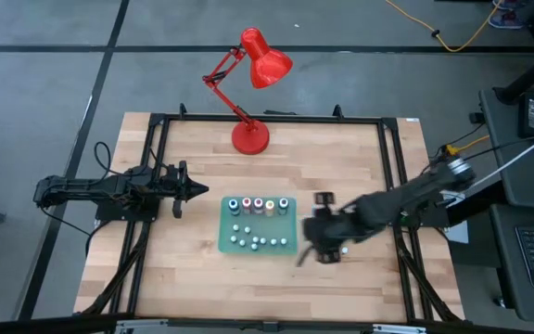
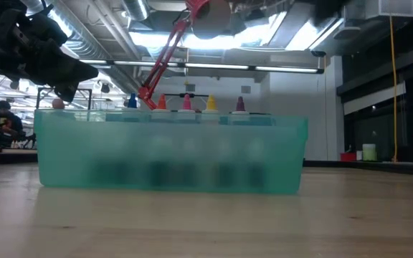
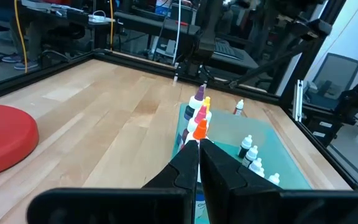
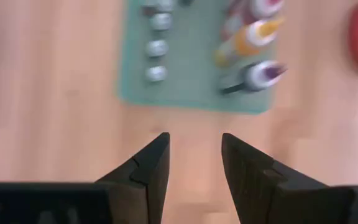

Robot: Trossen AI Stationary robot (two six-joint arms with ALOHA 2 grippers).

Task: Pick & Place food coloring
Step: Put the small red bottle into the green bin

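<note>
The food coloring bottles (image 1: 258,241) are tiny, with pale caps. They stand in a row along the near side of a green tray (image 1: 226,243); in the right wrist view they show as pale caps (image 4: 156,61). Taller bottles with coloured tips (image 1: 258,205) line the tray's far side, and the low view shows their tips (image 2: 186,102) above the tray wall (image 2: 171,154). My right gripper (image 1: 306,249) (image 4: 194,138) is open over bare table just right of the tray. My left gripper (image 1: 182,188) (image 3: 197,144) is shut, left of the tray and pointing at it.
A red desk lamp stands with its round base (image 1: 250,138) (image 3: 5,140) at the table's far middle, its head (image 1: 267,63) beyond the far edge. A black frame (image 1: 392,158) runs around the tabletop. One more small bottle (image 3: 238,107) appears to stand past the tray's right side.
</note>
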